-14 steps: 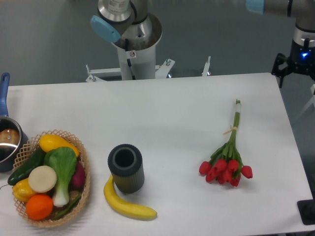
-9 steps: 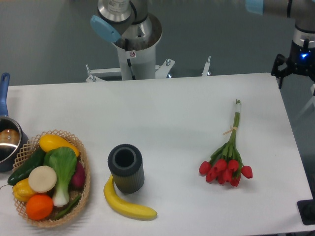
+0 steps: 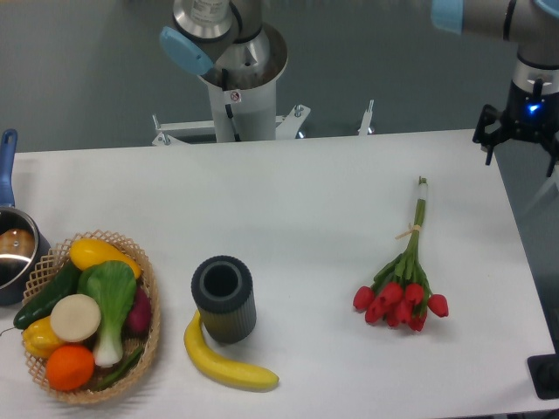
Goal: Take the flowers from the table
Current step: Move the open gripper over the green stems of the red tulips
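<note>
One bunch of flowers (image 3: 406, 281) lies flat on the right part of the white surface (image 3: 288, 201), untouched. Its red heads point toward the near edge and its thin green stems run up and away toward the far edge, tied partway along by a pale band. Nothing else on the surface touches the bunch.

The tool (image 3: 522, 140) hangs at the far right corner, above and beyond the surface edge, well apart from the flowers. A blue light glows on its body. Its dark fingers (image 3: 485, 138) stand spread apart with nothing between them, so it is open and empty.

Left of centre stands a dark ribbed cup (image 3: 224, 298), upright, mouth open to the camera. A banana (image 3: 225, 362) lies just in front of it, curving around its base and touching or nearly touching it. Further left sits a wicker basket (image 3: 149, 297) heaped with vegetables and fruit: a yellow squash, a cucumber, bok choy, an orange and others. At the left edge a pot (image 3: 13, 253) with a blue handle is partly cut off by the frame, just beside the basket.

The arm's base (image 3: 234, 87) rises behind the far edge, near the middle.
</note>
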You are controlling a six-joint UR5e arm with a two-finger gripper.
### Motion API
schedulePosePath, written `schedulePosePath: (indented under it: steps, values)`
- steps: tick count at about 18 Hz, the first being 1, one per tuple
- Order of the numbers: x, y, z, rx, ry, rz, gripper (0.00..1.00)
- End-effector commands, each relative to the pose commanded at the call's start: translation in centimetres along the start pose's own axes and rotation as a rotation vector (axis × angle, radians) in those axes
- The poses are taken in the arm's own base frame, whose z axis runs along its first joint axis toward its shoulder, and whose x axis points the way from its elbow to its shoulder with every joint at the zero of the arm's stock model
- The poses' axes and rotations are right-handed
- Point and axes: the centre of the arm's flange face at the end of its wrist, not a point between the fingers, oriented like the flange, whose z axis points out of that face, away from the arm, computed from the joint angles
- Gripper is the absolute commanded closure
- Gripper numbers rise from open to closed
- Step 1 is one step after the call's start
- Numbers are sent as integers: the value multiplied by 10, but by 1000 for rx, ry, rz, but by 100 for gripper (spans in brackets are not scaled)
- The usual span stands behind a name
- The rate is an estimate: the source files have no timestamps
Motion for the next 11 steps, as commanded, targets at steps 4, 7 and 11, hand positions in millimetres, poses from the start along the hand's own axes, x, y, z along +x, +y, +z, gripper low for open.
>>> schedulePosePath:
  steps: [4,7,11]
  values:
    - [12,6,19,-6,25,-31,0]
    - [19,13,36,-14,55,-38,0]
    - [42,19,68,-25,125,-41,0]
